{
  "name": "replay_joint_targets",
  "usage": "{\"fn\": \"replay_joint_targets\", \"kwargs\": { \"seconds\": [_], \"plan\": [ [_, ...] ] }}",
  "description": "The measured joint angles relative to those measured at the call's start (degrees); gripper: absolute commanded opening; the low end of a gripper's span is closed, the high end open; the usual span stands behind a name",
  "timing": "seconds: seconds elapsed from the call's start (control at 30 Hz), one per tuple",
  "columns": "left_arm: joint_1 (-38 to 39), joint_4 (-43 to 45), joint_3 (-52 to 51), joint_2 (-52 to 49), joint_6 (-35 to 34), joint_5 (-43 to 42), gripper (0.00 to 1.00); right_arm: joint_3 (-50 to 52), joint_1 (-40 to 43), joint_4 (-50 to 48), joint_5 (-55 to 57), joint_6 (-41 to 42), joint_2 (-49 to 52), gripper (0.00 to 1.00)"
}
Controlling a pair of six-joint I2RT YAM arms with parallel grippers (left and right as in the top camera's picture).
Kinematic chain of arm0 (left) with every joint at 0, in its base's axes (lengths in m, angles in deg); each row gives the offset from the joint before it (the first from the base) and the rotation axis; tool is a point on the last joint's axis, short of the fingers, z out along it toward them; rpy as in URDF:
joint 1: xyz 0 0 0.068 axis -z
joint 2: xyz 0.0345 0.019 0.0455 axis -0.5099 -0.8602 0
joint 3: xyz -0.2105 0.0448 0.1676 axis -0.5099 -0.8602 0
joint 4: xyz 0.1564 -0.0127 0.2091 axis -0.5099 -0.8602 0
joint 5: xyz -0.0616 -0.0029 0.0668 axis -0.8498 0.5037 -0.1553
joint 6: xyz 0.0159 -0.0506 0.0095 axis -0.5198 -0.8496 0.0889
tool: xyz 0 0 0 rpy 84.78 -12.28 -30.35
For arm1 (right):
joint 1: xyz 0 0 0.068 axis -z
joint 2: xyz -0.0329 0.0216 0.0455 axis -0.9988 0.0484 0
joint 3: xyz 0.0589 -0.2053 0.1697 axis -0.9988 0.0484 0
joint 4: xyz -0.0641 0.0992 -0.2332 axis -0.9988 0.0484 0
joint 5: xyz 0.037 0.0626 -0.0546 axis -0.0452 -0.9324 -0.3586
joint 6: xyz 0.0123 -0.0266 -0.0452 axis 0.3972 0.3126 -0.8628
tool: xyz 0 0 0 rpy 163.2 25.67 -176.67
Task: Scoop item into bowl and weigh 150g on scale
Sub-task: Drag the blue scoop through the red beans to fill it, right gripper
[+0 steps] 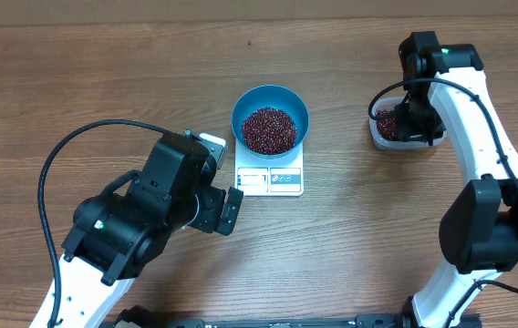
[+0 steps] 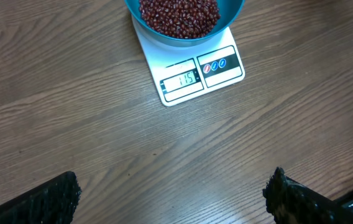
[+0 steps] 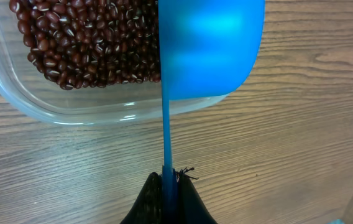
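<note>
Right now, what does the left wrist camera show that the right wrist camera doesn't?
Only left wrist: the white scale, the teal bowl standing on it, and the left gripper, jaws open and empty. Only right wrist: the clear tub and the blue scoop, its handle clamped by the right gripper, jaws shut. Both: red-brown beans and the wooden table.
</note>
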State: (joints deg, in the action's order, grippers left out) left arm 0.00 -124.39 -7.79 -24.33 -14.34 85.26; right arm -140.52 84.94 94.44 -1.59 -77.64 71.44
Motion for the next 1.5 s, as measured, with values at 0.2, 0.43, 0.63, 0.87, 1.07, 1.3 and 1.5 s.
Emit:
{"fn": "replay_joint_targets", "kwargs": {
  "seconds": [0.2, 0.43, 0.63, 0.87, 1.07, 1.3, 1.5],
  "plan": [
    [0.00, 0.00, 0.00, 0.00, 0.00, 0.00, 0.99, 0.00, 0.00, -0.20, 0.17, -1.25, 0.09, 0.04],
    [0.00, 0.00, 0.00, 0.00, 0.00, -0.02, 0.99, 0.00, 0.00, -0.83, 0.09, -2.69, 0.09, 0.04],
    [0.00, 0.00, 0.00, 0.00, 0.00, 0.00, 1.00, 0.00, -0.39, -0.87, -1.22, -3.98, 0.52, 0.04],
    [0.00, 0.00, 0.00, 0.00, 0.00, 0.00, 0.99, 0.00, -2.62, -0.44, -1.57, -5.29, 1.90, 0.04],
    [0.00, 0.00, 0.00, 0.00, 0.00, 0.00, 0.99, 0.00, -4.92, -0.35, -1.86, -5.97, 3.65, 0.04],
    [0.00, 0.00, 0.00, 0.00, 0.00, 0.00, 0.99, 0.00, -5.25, -0.61, -5.88, -6.38, 4.02, 0.04],
    [0.00, 0.00, 0.00, 0.00, 0.00, -0.02, 0.99, 0.00, -5.22, -0.83, -8.87, -6.14, 4.04, 0.04]
  ]
}}
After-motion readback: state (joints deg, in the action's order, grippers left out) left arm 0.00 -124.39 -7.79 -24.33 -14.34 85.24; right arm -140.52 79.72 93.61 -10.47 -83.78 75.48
